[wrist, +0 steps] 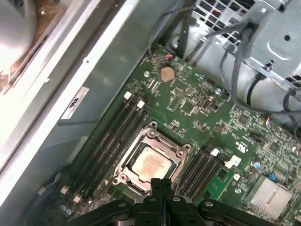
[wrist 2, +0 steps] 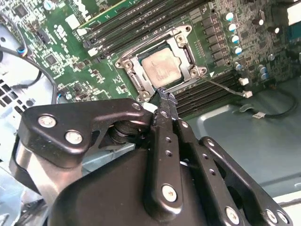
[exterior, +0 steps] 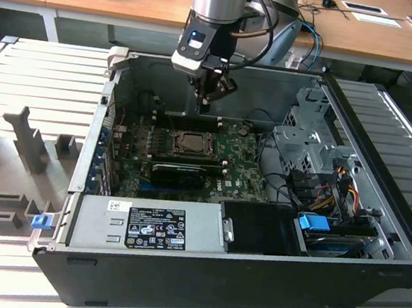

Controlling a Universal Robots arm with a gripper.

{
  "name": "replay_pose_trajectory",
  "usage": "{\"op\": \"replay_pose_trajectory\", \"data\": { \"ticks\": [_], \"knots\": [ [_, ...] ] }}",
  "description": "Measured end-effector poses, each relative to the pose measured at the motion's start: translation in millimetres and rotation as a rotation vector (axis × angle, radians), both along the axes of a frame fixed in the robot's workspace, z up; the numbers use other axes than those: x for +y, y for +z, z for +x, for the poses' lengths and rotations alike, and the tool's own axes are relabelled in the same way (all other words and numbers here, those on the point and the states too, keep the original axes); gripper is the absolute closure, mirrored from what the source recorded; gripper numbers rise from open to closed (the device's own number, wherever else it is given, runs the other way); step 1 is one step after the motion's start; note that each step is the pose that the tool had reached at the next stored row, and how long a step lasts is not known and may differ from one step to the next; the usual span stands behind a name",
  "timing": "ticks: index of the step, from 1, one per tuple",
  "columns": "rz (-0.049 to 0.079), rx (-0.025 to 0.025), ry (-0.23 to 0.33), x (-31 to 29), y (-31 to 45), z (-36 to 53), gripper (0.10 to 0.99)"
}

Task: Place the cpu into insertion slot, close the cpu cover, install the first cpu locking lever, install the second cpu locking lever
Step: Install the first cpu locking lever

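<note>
Pale beige-silver metal: the cpu (wrist 2: 161,66) lies flat in the insertion slot (wrist 2: 187,55) on the green board (wrist 2: 108,75).
The smooth square chip sits inside the thin silvery cpu cover (wrist 2: 167,38), which lies down around it, with long ribbed black memory slots (wrist 2: 141,19) alongside. The matte black gripper (wrist 2: 164,96) hangs over the socket's edge, fingers pressed together, pinching nothing.

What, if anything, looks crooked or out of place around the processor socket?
Nothing looks damaged. The cpu lies flat and square in the insertion slot, with the cpu cover down around it. One thin metal lever angles away from the socket's corner across the memory slots, so it looks unlatched.
</note>
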State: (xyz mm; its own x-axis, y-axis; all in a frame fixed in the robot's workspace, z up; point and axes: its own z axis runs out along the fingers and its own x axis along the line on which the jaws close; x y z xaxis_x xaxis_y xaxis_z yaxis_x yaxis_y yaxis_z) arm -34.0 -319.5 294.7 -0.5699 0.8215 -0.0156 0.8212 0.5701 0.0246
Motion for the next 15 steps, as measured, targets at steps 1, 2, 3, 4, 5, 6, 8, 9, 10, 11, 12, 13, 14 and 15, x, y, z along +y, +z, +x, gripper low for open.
{"op": "replay_pose_trajectory", "data": {
  "ticks": [1, 2, 3, 4, 5, 6, 8, 9, 10, 11, 12, 13, 14, 15],
  "knots": [
    [0.000, 0.0000, 0.019, 0.0, 0.0, 0.0, 0.980],
    [0.000, 0.0000, 0.028, 0.0, 0.0, 0.0, 0.980],
    [0.000, 0.0000, 0.037, 0.0, 0.0, 0.0, 0.980],
    [0.000, 0.0000, 0.049, 0.0, 0.0, 0.0, 0.980],
    [0.000, 0.0000, 0.058, 0.0, 0.0, 0.0, 0.980],
    [0.000, 0.0000, 0.064, 0.0, 0.0, 0.0, 0.980],
    [0.000, 0.0000, 0.079, 0.0, 0.0, 0.0, 0.980],
    [0.000, 0.0000, 0.085, 0.0, 0.0, 0.0, 0.980],
    [0.000, 0.0000, 0.097, 0.0, 0.0, 0.0, 0.980],
    [0.000, 0.0000, 0.108, 0.0, 0.0, 0.0, 0.980],
    [0.000, 0.0000, 0.119, 0.0, 0.0, 0.0, 0.980],
    [0.000, 0.0000, 0.132, 0.0, 0.0, 0.0, 0.980],
    [0.000, 0.0000, 0.140, 0.0, 0.0, 0.0, 0.980],
    [0.000, 0.0000, 0.147, 0.0, 0.0, 0.0, 0.980]
  ]
}}
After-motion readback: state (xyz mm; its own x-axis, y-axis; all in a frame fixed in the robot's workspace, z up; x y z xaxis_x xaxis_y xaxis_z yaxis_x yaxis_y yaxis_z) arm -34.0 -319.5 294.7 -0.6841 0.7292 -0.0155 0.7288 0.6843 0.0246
